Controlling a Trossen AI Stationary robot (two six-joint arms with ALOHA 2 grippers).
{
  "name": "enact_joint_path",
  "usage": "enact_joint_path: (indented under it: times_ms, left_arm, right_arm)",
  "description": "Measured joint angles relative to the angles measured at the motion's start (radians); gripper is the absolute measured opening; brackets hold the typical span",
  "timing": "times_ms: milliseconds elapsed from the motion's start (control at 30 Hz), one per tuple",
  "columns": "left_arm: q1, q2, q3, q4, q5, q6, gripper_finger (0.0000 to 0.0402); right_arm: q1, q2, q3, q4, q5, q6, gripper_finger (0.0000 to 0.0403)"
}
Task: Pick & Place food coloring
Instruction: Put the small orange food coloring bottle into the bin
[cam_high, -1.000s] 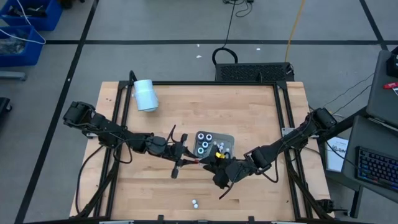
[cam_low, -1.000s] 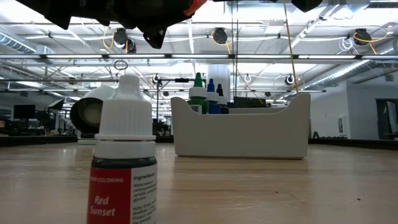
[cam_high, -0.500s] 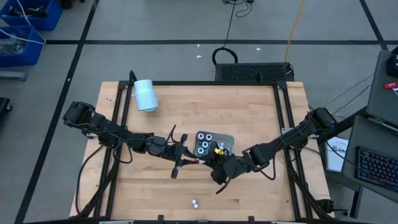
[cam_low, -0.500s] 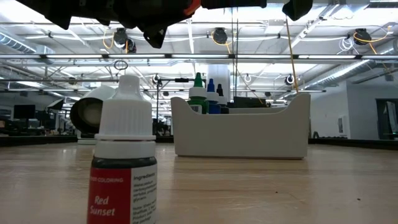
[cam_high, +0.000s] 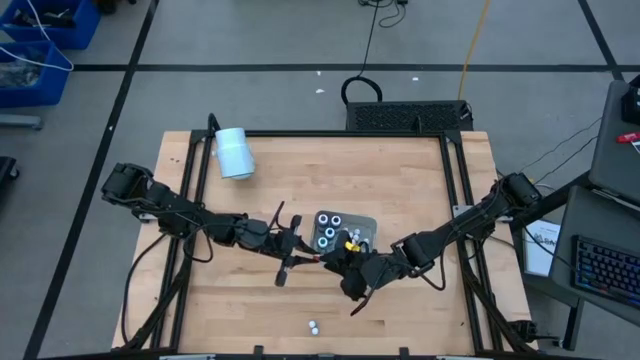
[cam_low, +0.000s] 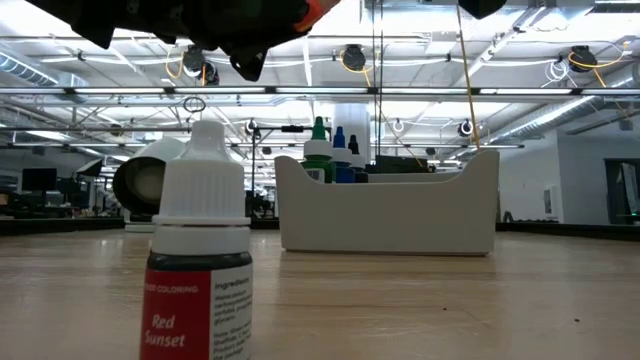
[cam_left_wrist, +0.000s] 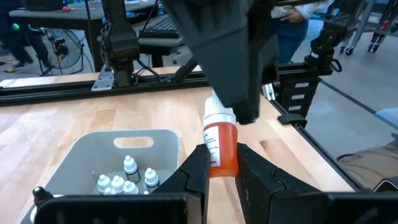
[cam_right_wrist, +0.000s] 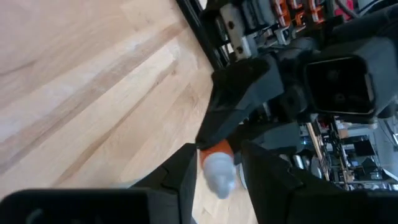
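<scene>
Both arms meet mid-table, just in front of the grey tray (cam_high: 366, 226). The left gripper (cam_left_wrist: 219, 167) has its fingers squeezed onto an orange food coloring bottle (cam_left_wrist: 220, 146), holding it roughly upright by the body, white cap on top. The right gripper (cam_right_wrist: 214, 163) is right there at the same bottle: in the right wrist view the white cap sits between its two fingers, which stand a little apart around it, but I honestly can't tell if they're actually pinching it or just close. From above, the two grippers are basically touching at the tray's near-left corner. The tray already has a bunch of little white-capped bottles (cam_left_wrist: 124, 180) clustered inside, plus four darker ones with pale ringed tops (cam_high: 328, 229). Another bottle, labelled Red Sunset (cam_low: 199, 262), stands near the table's front edge, with another white-capped one right beside it. A large white cylinder (cam_high: 234, 153) lies at the far left corner.
</scene>
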Motion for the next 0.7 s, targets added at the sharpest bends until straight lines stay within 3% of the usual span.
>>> enact_joint_path:
  times_ms: [167,700]
  left_arm:
    - [0.0,0.0,0.0,0.001,0.0,0.0,0.0058]
    - [0.0,0.0,0.0,0.003,0.001,-0.005,0.0058]
  right_arm:
    - [0.0,0.0,0.0,-0.006,-0.004,-0.005,0.012]
    - [-0.017,0.0,0.0,-0.027,-0.018,0.02,0.0076]
